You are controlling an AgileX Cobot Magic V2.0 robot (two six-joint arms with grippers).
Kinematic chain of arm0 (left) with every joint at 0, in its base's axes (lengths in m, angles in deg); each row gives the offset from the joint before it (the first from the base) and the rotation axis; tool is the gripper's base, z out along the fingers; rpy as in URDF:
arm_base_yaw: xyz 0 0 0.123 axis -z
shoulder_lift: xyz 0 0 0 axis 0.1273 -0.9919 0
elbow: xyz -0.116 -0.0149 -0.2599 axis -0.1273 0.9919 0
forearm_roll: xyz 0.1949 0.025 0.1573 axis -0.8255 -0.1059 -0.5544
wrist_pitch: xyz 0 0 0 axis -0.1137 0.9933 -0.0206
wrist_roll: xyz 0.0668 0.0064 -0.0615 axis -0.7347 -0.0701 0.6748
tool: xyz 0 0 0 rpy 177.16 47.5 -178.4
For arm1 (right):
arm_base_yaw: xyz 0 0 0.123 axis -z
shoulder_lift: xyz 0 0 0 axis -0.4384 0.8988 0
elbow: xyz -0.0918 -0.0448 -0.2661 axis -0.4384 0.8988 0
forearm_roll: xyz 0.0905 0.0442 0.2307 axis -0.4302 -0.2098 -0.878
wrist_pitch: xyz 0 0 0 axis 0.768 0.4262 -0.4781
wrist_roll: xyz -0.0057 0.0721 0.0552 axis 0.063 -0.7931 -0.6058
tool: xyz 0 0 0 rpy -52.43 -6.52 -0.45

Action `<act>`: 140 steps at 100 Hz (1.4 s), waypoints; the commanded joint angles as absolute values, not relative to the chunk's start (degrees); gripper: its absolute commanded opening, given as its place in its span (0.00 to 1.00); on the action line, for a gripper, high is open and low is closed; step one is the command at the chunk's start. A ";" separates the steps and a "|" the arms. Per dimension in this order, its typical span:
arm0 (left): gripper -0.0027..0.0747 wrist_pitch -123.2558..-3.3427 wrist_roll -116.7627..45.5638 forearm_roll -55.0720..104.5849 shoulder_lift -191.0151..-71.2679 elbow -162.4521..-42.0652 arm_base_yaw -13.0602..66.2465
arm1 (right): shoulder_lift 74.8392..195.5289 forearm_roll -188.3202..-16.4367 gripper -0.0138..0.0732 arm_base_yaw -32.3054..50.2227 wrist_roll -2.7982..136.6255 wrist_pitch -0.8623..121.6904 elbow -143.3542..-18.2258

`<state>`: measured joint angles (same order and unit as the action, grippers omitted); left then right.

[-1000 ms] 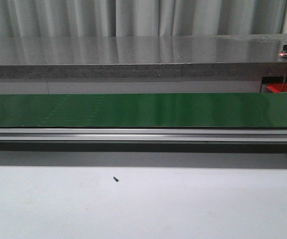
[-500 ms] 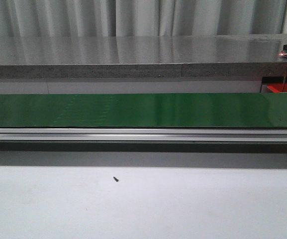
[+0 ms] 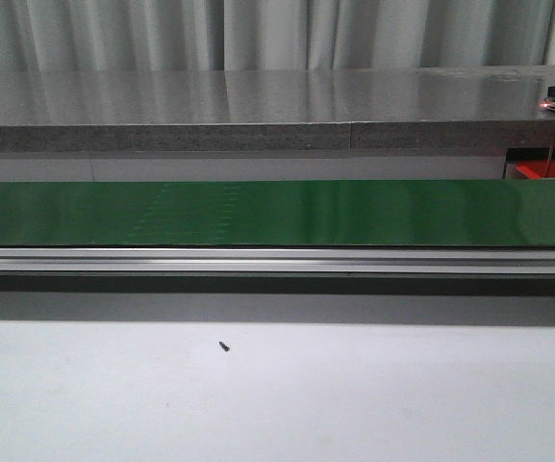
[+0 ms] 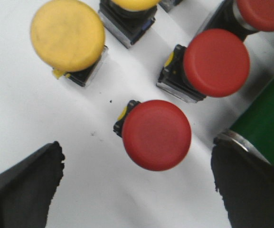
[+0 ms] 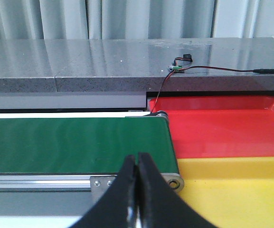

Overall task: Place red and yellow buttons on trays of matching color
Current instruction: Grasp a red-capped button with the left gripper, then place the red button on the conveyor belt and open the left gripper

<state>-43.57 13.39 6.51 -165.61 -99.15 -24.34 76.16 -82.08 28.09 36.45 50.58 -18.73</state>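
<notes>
While your left gripper hangs wide open and empty over the nearest red button on the white worktop beside the belt, pinch its rigid, light, slick cap at the rim; right gripper is closed, empty.

Workshop: green conveyor belt

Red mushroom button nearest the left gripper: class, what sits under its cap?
Under the red cap a black housing with a yellow tab peeks out on one side, resting on the white table. The rest of the body is covered by the cap.
</notes>
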 commanded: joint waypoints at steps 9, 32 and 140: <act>0.83 -46.84 14.15 7.26 -165.58 -101.05 -24.69 | 75.20 -81.91 0.02 28.02 36.61 45.94 -19.76; 0.83 -47.87 13.78 7.26 -168.20 -101.05 -24.69 | 75.20 -81.91 0.02 28.02 36.61 45.94 -19.76; 0.20 -40.11 6.35 6.97 -146.85 -101.28 -23.74 | 75.20 -81.91 0.02 28.02 36.61 45.94 -19.76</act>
